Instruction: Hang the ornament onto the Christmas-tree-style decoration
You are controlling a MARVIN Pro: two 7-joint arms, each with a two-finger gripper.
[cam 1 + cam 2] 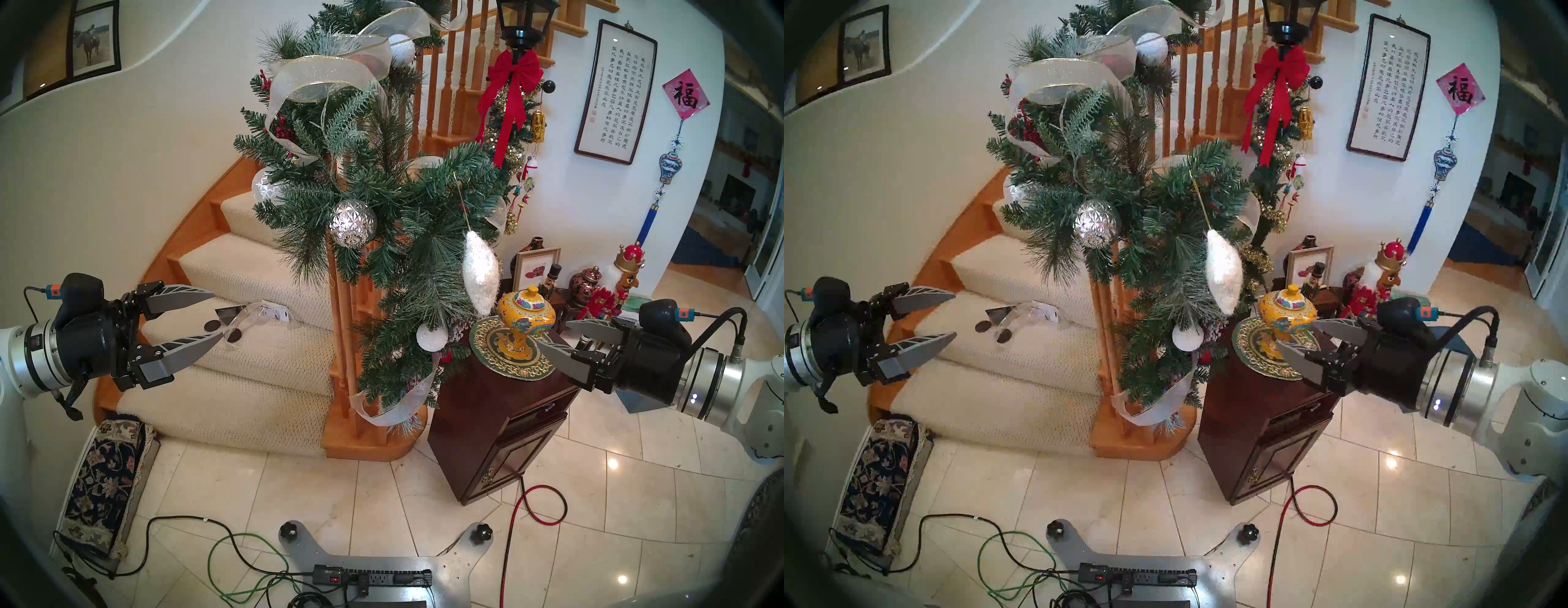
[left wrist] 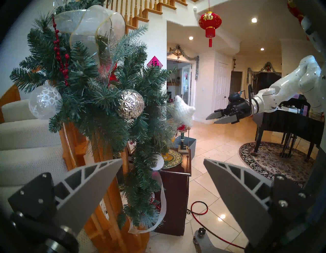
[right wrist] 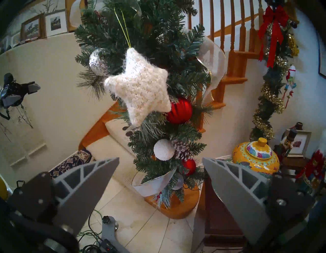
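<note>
The star (image 3: 139, 88) hung on the garland (image 3: 155, 40), soft and light (best taken by its string (image 3: 122, 26)); both my grippers (image 1: 214, 314) (image 1: 551, 335) were open, empty.

The scene is evenly and brightly lit; ceiling spots are mirrored as glare on the glossy floor tiles (image 1: 613, 464). Straight lines are bent by fisheye, edges darkened, near jaws softened.
</note>
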